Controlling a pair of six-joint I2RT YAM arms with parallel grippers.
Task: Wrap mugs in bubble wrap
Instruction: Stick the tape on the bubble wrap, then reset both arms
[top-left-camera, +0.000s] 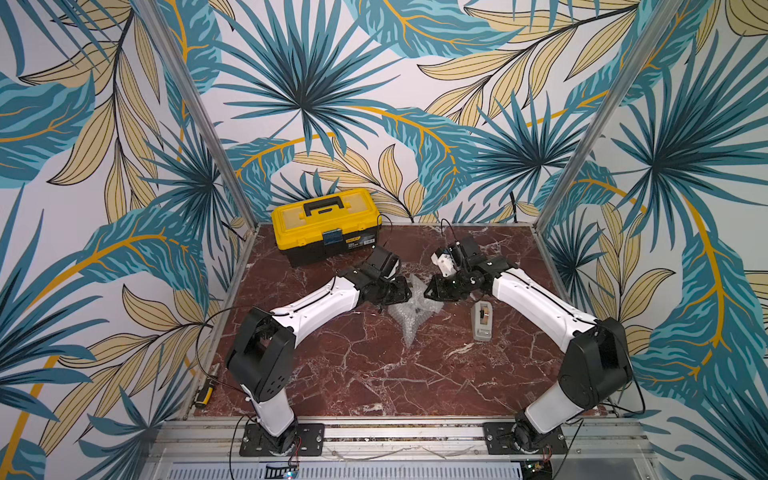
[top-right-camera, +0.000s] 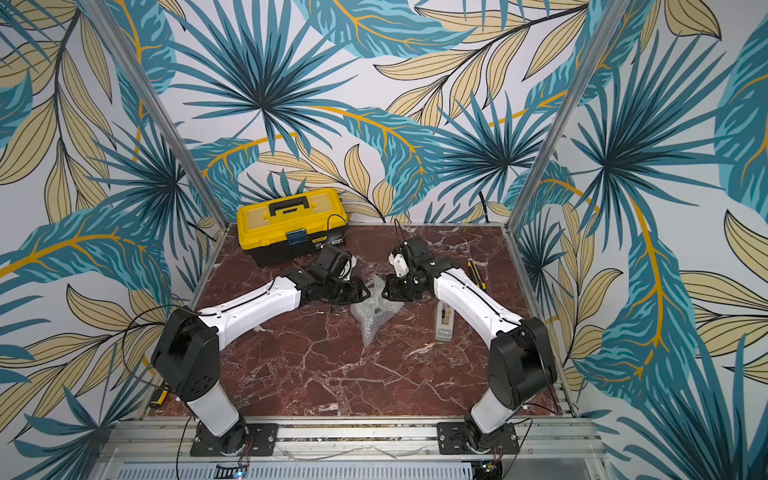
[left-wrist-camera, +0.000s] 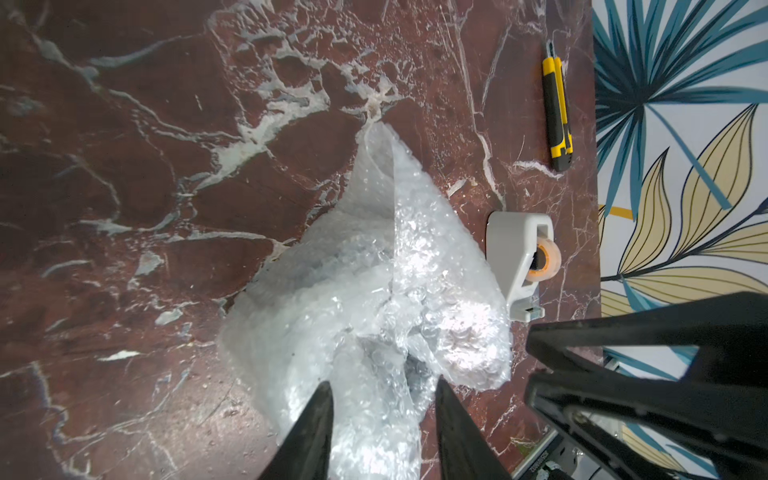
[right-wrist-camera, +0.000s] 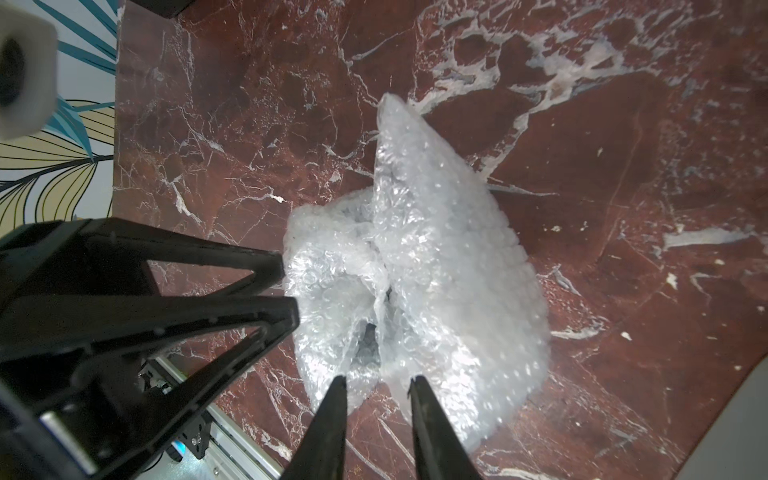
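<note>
The bubble wrap (top-left-camera: 413, 316) (top-right-camera: 376, 316) lies bunched into a crinkly, pointed bundle in the middle of the marble table. The mug is hidden inside it; only a dark patch (right-wrist-camera: 368, 336) shows through a gap in the folds. My left gripper (left-wrist-camera: 384, 383) (top-left-camera: 409, 291) is open, its fingers straddling a fold of the wrap (left-wrist-camera: 374, 291) without pinching it. Facing it from the other side, my right gripper (right-wrist-camera: 379, 378) (top-left-camera: 428, 291) is open at the edge of the wrap (right-wrist-camera: 436, 257), with some of the wrap between its fingers. In both top views the two grippers nearly meet over the bundle's far end.
A yellow toolbox (top-left-camera: 326, 226) (top-right-camera: 291, 224) stands shut at the back left, just behind my left wrist. A grey tape dispenser (top-left-camera: 482, 322) (left-wrist-camera: 519, 257) sits right of the bundle. A yellow-black utility knife (top-right-camera: 476, 272) (left-wrist-camera: 557, 112) lies near the right edge.
</note>
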